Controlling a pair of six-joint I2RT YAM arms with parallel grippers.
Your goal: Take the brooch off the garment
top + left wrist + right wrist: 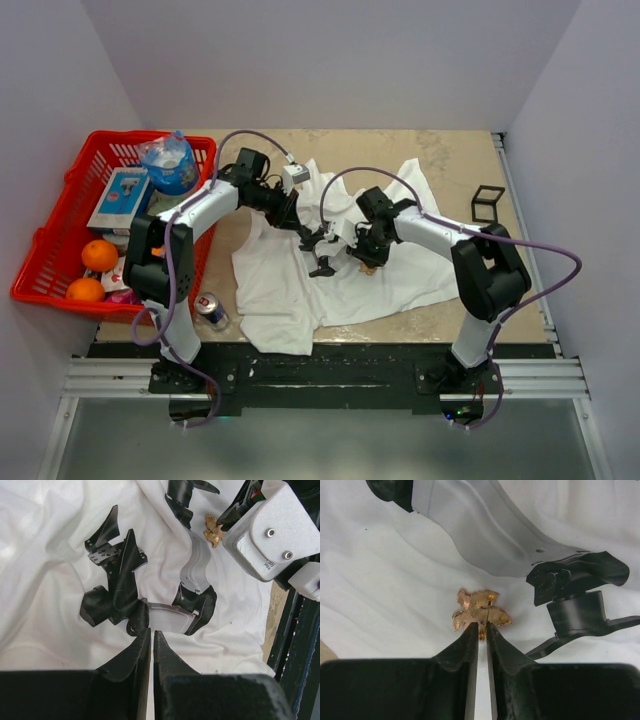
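Observation:
The garment point(290, 290) is a white T-shirt with a black print, lying crumpled on the table between the arms. The brooch point(480, 611), a small gold leaf-shaped piece, lies on the white cloth point(385, 580). My right gripper point(482, 626) is closing on the pin at the brooch's lower edge. From the left wrist, the brooch point(214, 530) shows at the upper right, at the tips of the right gripper point(222, 524). My left gripper point(151, 631) has its jaws almost together over the shirt point(45, 580), just below the print. From above, both grippers meet mid-shirt, left point(305, 237) and right point(365, 258).
A red basket point(60, 230) at the left holds two oranges point(99, 254), a box point(120, 198) and a blue bag point(170, 165). A drink can point(211, 311) lies beside the shirt's near left corner. A small black cube frame point(488, 203) stands at the right.

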